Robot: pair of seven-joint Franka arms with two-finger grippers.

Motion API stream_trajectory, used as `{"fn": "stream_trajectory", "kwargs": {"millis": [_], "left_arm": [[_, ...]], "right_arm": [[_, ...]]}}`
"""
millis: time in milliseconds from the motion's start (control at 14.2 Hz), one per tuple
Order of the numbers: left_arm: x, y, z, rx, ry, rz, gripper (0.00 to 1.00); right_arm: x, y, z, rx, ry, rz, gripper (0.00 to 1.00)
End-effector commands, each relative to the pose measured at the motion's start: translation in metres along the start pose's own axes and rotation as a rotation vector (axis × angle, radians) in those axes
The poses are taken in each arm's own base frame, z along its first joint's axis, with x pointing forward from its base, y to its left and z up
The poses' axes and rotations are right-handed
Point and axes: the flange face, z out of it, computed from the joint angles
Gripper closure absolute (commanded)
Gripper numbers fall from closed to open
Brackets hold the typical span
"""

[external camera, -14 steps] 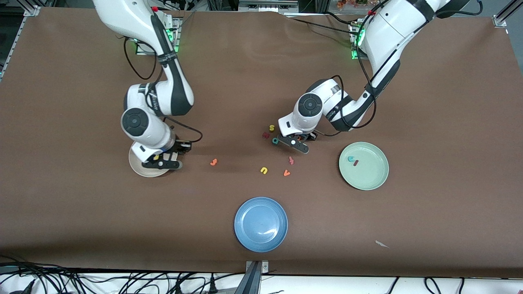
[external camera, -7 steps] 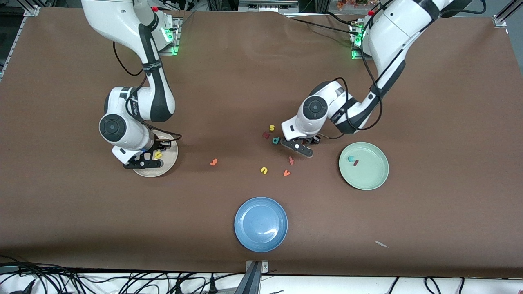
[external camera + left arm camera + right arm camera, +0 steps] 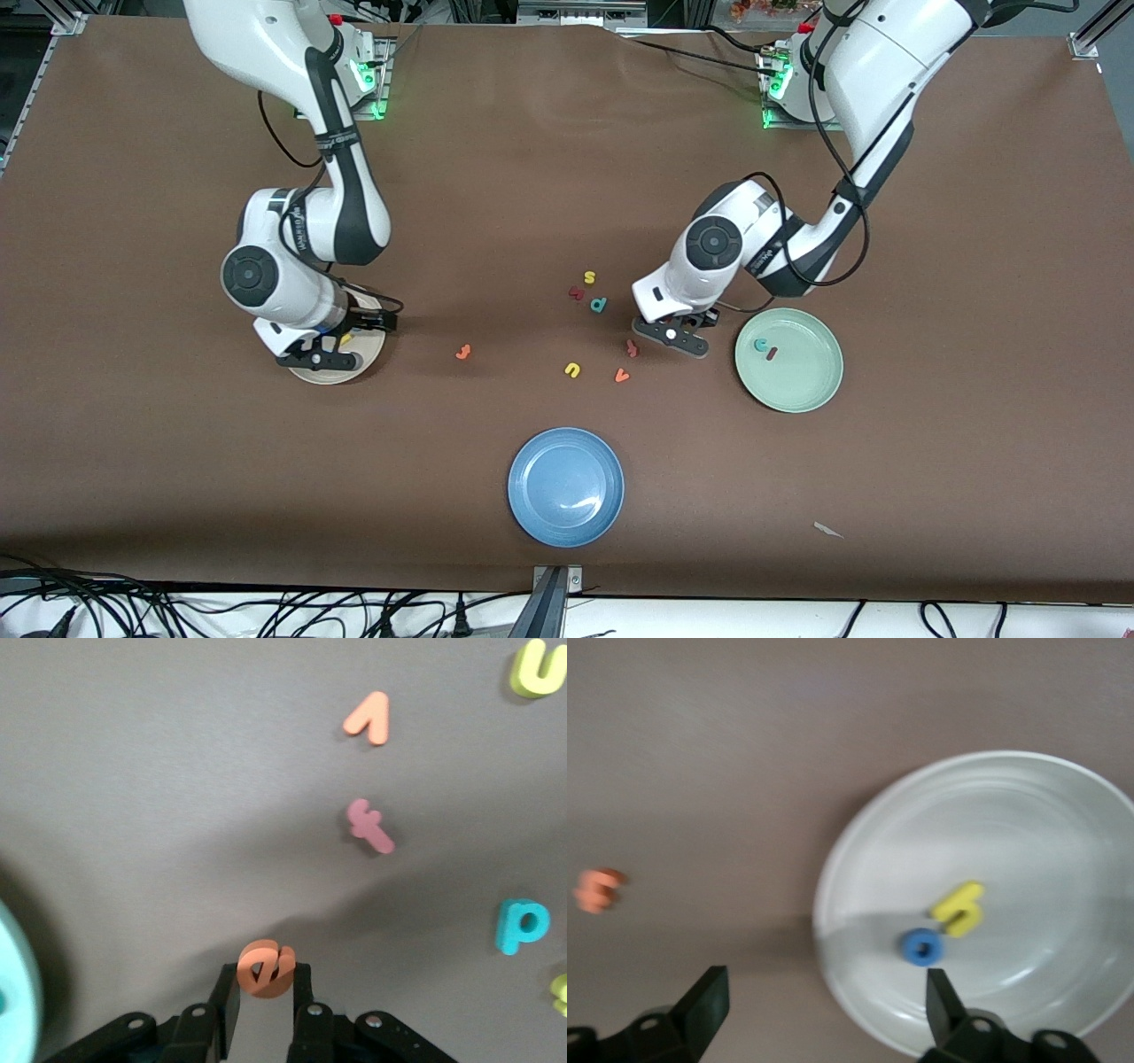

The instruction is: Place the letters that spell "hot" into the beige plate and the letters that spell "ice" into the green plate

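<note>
Front view: the left gripper [image 3: 680,338] hangs just beside the round pale mint-green plate [image 3: 819,390], where the teal foam "c" [image 3: 760,344] and dark red bar "i" [image 3: 772,354] already lie. The right gripper [image 3: 321,353] sits over the round cream-beige plate [image 3: 330,374]; the small orange foam "t" [image 3: 462,352] lies on the brown table, apart from it toward the middle.

Left wrist view: its fingers [image 3: 227,1010] pinch the small orange foam "e" [image 3: 264,967] — a thin hold at the tips.

Right wrist view: the fingers [image 3: 706,999] are spread wide over the plate's rim, with the yellow foam "h" [image 3: 962,907] and blue ring-shaped "o" [image 3: 921,946] below in the dish.

To finish "ice" well, carry the "e" over the green dish's middle — not its rim — and release it low so the light foam does not bounce out.
</note>
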Motion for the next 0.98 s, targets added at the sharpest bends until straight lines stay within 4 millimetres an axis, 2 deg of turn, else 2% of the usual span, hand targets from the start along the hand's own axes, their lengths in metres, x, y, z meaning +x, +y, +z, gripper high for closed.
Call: {"fn": "stream_trajectory", "kwargs": {"millis": [0, 141, 352, 492, 563, 633, 774, 844, 914], "left_arm": [[-0.004, -0.032, -0.023, 0.05, -0.029, 0.047, 1.0], [-0.004, -0.058, -0.032, 0.059, -0.038, 0.07, 1.0], [-0.004, -0.1, -0.031, 0.052, -0.049, 0.134, 1.0], [-0.006, -0.123, -0.026, 0.043, -0.059, 0.141, 1.0], [-0.006, -0.127, -0.021, 0.036, -0.066, 0.162, 1.0], [-0.007, -0.135, -0.017, 0.034, -0.071, 0.182, 1.0], [-0.011, -0.168, -0.008, 0.015, -0.08, 0.199, 1.0], [-0.011, -0.176, -0.003, 0.009, -0.082, 0.218, 0.96], [-0.009, -0.186, -0.004, 0.002, -0.073, 0.228, 0.83]], "right_arm": [[0.01, -0.03, 0.0, 0.021, 0.031, 0.107, 0.0], [0.013, -0.056, 0.012, 0.038, 0.051, 0.188, 0.0], [0.015, -0.084, 0.031, 0.041, 0.06, 0.273, 0.0], [0.014, -0.096, 0.055, 0.054, 0.054, 0.337, 0.0], [0.01, -0.102, 0.065, 0.066, 0.042, 0.353, 0.0], [0.006, -0.108, 0.07, 0.073, 0.03, 0.35, 0.0], [0.005, -0.11, 0.071, 0.083, 0.024, 0.357, 0.0], [0.004, -0.111, 0.073, 0.084, 0.021, 0.37, 0.0], [0.004, -0.112, 0.074, 0.083, 0.02, 0.381, 0.01]]}}
